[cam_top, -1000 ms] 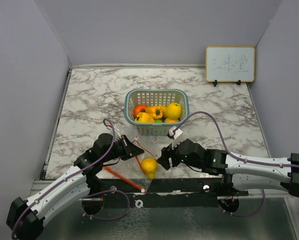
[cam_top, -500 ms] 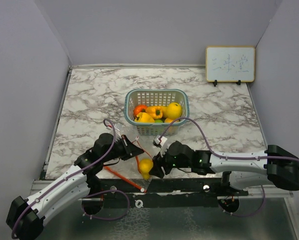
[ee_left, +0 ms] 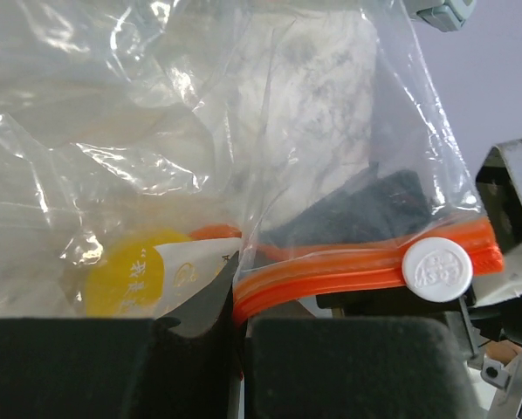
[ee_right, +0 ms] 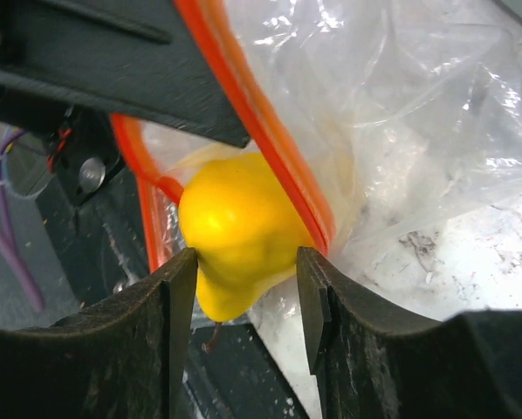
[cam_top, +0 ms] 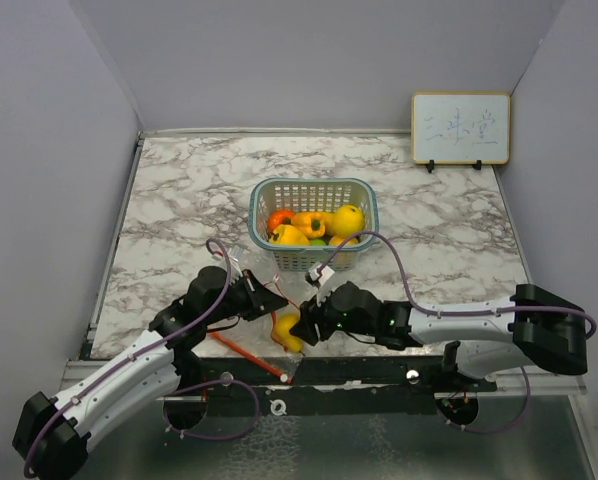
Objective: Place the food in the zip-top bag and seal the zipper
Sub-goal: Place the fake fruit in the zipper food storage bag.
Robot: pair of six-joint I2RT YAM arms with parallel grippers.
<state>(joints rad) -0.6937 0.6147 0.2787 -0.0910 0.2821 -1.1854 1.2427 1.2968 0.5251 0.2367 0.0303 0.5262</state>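
At the near edge of the counter (cam_top: 179,200), just beyond the arms' bases, the two grippers meet over the zip-top bag (ee_left: 156,131). The left gripper (ee_left: 241,325) is pinched tight on the bag's mouth, with the orange-red zipper (ee_left: 357,271) coming out from between its black pads and running to the right. A white round slider (ee_left: 436,269) sits on that strip. The clear plastic rises crumpled above the pads, and a yellow shape shows through it at the lower left of the left wrist view.

The right gripper (ee_right: 243,272) pushes a yellow toy fruit (ee_right: 239,236) with its fingertips, the jaws about half spread. The fruit is right at the bag's mouth, against the zipper, which runs along its upper right side. From above, the fruit lies between the two grippers, near the counter's front edge.

Toward the middle of the counter stands a teal lattice basket (cam_top: 314,183). In it lie a yellow round fruit (cam_top: 348,220), a yellow-orange bell pepper (cam_top: 311,222) and a red piece (cam_top: 279,218). A small whiteboard (cam_top: 460,128) leans at the far right corner.
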